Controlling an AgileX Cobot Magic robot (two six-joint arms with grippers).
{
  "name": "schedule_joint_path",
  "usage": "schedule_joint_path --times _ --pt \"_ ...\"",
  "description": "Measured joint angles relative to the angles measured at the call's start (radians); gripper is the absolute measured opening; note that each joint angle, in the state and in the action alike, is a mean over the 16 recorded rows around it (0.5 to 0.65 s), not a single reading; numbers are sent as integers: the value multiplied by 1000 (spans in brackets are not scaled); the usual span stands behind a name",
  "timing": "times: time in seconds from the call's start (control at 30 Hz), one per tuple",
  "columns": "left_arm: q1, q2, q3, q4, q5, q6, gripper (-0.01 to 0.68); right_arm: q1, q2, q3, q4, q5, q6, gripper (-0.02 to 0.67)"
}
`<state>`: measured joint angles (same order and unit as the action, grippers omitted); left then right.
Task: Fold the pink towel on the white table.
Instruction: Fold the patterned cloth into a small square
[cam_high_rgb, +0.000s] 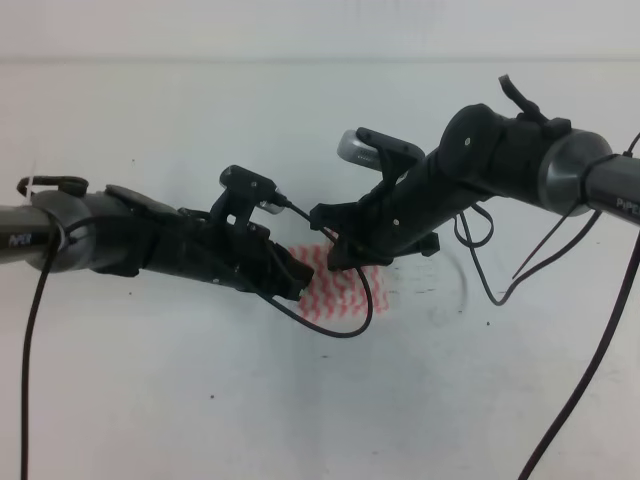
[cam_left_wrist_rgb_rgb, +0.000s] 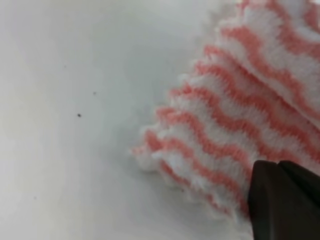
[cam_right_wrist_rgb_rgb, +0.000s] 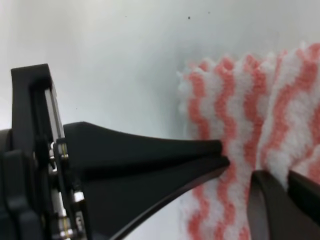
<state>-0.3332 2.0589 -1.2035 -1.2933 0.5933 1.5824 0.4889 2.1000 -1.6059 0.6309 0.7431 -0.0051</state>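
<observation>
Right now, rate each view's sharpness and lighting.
Exterior high: even, washed-out light, the plain white tabletop nearly blown out, the pink-and-white zigzag-striped towel small and largely hidden. Left wrist: soft focus, the towel's fuzzy pile blurred, faint shadow along its edge. Right wrist: the dark fingers fairly crisp, the towel behind them softer.

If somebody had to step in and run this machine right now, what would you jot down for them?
Right gripper: jaws closed on the edge of the pink-and-white zigzag-striped cloth towel.
Left gripper: at the towel's left side; only a dark jaw tip shows in its wrist view, pressed against the cloth, so whether it grips cannot be told.
Towel: near the middle of the plain white table, partly hidden under both arms. The left wrist view shows one layer lying over another.
Done: towel seems at least partly folded.
Left: check the fold, finish it, then release and pull both arms clear of the cloth.
</observation>
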Motion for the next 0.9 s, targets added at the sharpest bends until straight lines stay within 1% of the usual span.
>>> schedule_joint_path --times 0.43,0.9 --pt "10 -64 4 25 1 19 0 0 3 0 -2 4 -7 -2" --pt "38 -109 12 97 65 44 0 0 0 0 3 9 -16 -2"
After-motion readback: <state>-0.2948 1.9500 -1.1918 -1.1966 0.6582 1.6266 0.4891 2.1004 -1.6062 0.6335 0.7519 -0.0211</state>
